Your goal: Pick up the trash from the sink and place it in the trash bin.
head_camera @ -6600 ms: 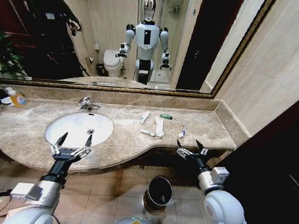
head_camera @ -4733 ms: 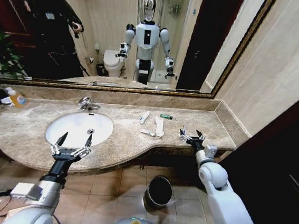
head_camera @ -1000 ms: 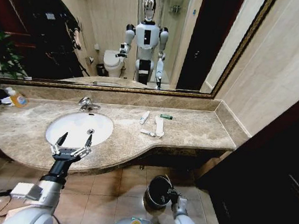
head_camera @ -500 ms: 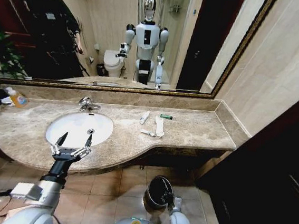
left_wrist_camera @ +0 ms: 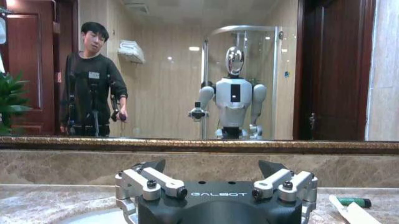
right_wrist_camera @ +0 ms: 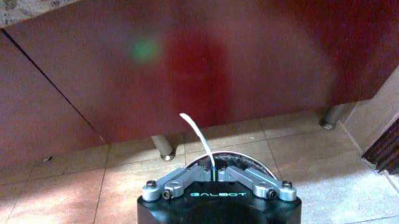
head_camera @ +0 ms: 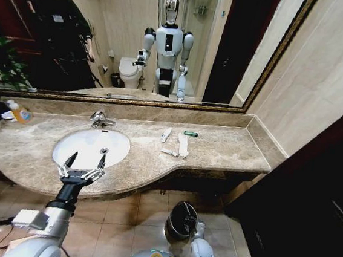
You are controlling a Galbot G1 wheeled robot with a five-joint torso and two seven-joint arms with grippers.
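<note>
A wide mirror (head_camera: pixel 137 40) with a dark gilt frame runs along the wall. At the counter's far left stand a yellow-orange bottle (head_camera: pixel 18 112) and a green plant (head_camera: pixel 1 63). Below, dark red cabinet panels (right_wrist_camera: pixel 187 60) stand on 2 metal legs over tan floor tiles (right_wrist_camera: pixel 68 196).

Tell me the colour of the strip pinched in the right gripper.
White strip, shut in the right gripper; clearest in the right wrist view.

White strip (right_wrist_camera: pixel 198 136) pinched upright over round dark bin (head_camera: pixel 181 220), white wrappers (head_camera: pixel 183 144) on marble beside basin (head_camera: pixel 91 145)
</note>
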